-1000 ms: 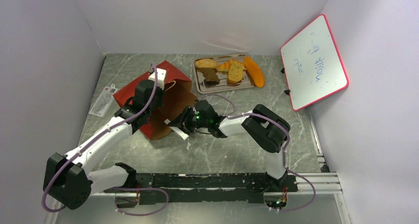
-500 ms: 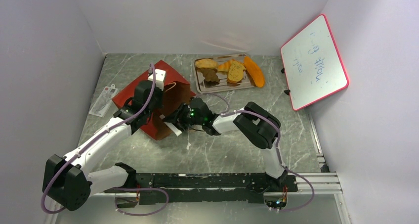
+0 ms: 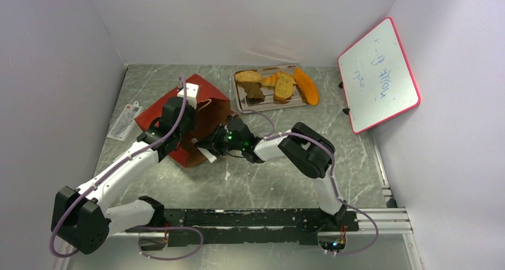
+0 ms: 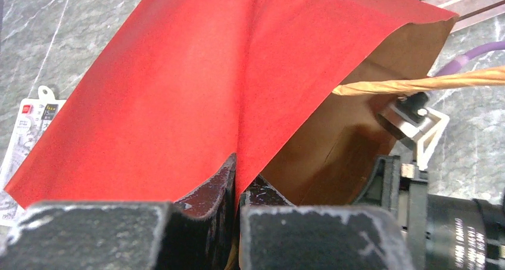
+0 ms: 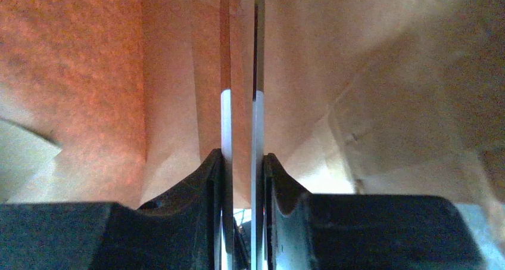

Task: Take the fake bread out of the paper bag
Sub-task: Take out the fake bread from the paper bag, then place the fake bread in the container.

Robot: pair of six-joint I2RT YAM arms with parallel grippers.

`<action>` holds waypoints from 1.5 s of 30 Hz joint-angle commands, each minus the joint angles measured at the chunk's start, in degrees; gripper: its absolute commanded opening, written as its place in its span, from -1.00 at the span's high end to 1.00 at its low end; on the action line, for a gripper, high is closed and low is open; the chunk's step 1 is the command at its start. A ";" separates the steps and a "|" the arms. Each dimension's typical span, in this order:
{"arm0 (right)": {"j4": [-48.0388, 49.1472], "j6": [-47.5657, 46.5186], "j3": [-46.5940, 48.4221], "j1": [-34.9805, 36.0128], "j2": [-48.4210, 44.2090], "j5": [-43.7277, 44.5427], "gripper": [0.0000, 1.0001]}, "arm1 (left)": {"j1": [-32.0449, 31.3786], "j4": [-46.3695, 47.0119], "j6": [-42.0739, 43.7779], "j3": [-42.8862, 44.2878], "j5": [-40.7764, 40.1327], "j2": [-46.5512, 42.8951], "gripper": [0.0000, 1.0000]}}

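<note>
Our paper bag (image 4: pixel 178 73) lies on its side near the table's (image 3: pixel 286 174) left edge. Our left gripper (image 4: pixel 236 180) pinches its top wall, holding the mouth open. Bread (image 3: pixel 284 85) waits on the tray (image 3: pixel 268 108) at the far edge. Our right gripper (image 5: pixel 242 2) is deeper inside than before, fingers nearly together. They most likely hold something.

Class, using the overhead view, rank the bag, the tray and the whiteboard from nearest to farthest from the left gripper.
1. Bag: left of centre, its wall pinched in the left gripper.
2. Tray: toward the back wall, to the right of the bag.
3. Whiteboard: leaning at the right wall, clearly farthest.
</note>
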 commanded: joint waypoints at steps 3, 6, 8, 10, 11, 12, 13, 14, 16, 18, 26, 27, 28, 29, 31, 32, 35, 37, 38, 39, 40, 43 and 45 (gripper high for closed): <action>0.02 -5.85 -3.84 -0.89 -9.24 2.25 0.82 | -0.10 -2.91 -3.24 3.16 -5.07 2.93 0.86; -1.77 -8.41 -6.98 -1.46 -13.80 2.98 0.83 | -0.05 -3.60 -3.83 4.47 -7.70 4.51 0.86; -3.19 -10.46 -8.95 -1.79 -17.14 3.50 0.83 | -0.05 -3.97 -4.08 5.29 -9.17 5.64 0.86; -4.99 -12.14 -10.90 -2.17 -20.59 3.84 0.83 | 0.01 -4.42 -4.23 6.47 -9.98 6.87 0.86; -6.11 -12.82 -12.33 -2.34 -22.44 3.97 0.83 | 0.03 -4.51 -4.33 7.00 -10.26 7.44 0.86; -6.99 -13.52 -13.52 -2.66 -24.13 4.04 0.83 | 0.04 -4.48 -4.42 7.45 -10.56 7.94 0.86; -7.85 -14.11 -14.78 -2.90 -26.07 4.23 0.83 | 0.04 -4.37 -4.46 7.98 -10.89 8.39 0.86; -9.08 -14.71 -15.99 -3.20 -28.09 4.32 0.83 | 0.04 -4.31 -4.47 8.54 -11.22 9.03 0.86; -10.82 -15.71 -18.83 -3.68 -32.30 4.79 0.83 | 0.16 -4.47 -4.47 9.96 -12.35 10.68 0.86; -12.88 -16.59 -21.54 -4.41 -37.90 5.37 0.83 | 0.49 -4.78 -4.58 11.53 -13.14 12.68 0.86; -29.33 -22.57 -24.10 -7.76 -57.11 11.31 0.83 | 2.63 -5.31 -5.31 15.72 -13.48 18.36 0.86; -30.61 -22.79 -24.11 -8.39 -58.72 11.64 0.82 | 2.90 -5.35 -5.20 16.05 -13.39 18.91 0.86; -31.57 -22.98 -24.06 -9.04 -59.81 12.03 0.82 | 3.24 -5.40 -5.15 16.47 -13.38 19.33 0.86; -32.22 -23.01 -24.02 -9.67 -60.80 12.17 0.82 | 3.52 -5.28 -5.02 16.72 -13.10 19.91 0.86; -32.73 -23.09 -23.82 -10.99 -61.80 12.11 0.82 | 4.16 -5.25 -4.79 17.19 -12.73 20.50 0.86; -32.85 -23.20 -23.65 -11.62 -62.04 12.35 0.82 | 4.45 -5.35 -4.70 17.40 -12.60 20.81 0.86; -32.67 -23.64 -23.23 -13.86 -62.16 13.20 0.82 | 4.99 -5.36 -4.42 17.72 -12.12 20.97 0.86; -31.33 -23.77 -22.93 -16.39 -61.45 12.60 0.82 | 5.20 -5.24 -4.15 17.49 -11.73 20.42 0.86; -30.16 -23.84 -22.76 -17.69 -60.68 12.10 0.82 | 5.26 -5.20 -4.04 17.50 -11.55 20.15 0.86; -29.32 -23.88 -22.52 -19.49 -59.39 11.58 0.82 | 5.30 -5.27 -3.95 17.59 -11.34 19.84 0.86; -28.20 -23.97 -22.24 -20.69 -58.22 11.21 0.82 | 5.31 -5.35 -3.88 17.55 -11.14 19.54 0.86; -24.83 -23.74 -21.31 -24.08 -54.16 9.30 0.82 | 5.32 -5.54 -3.62 17.42 -10.70 18.65 0.86; -23.03 -23.67 -20.44 -26.42 -51.19 8.92 0.82 | 5.35 -5.58 -3.50 17.17 -10.26 17.93 0.86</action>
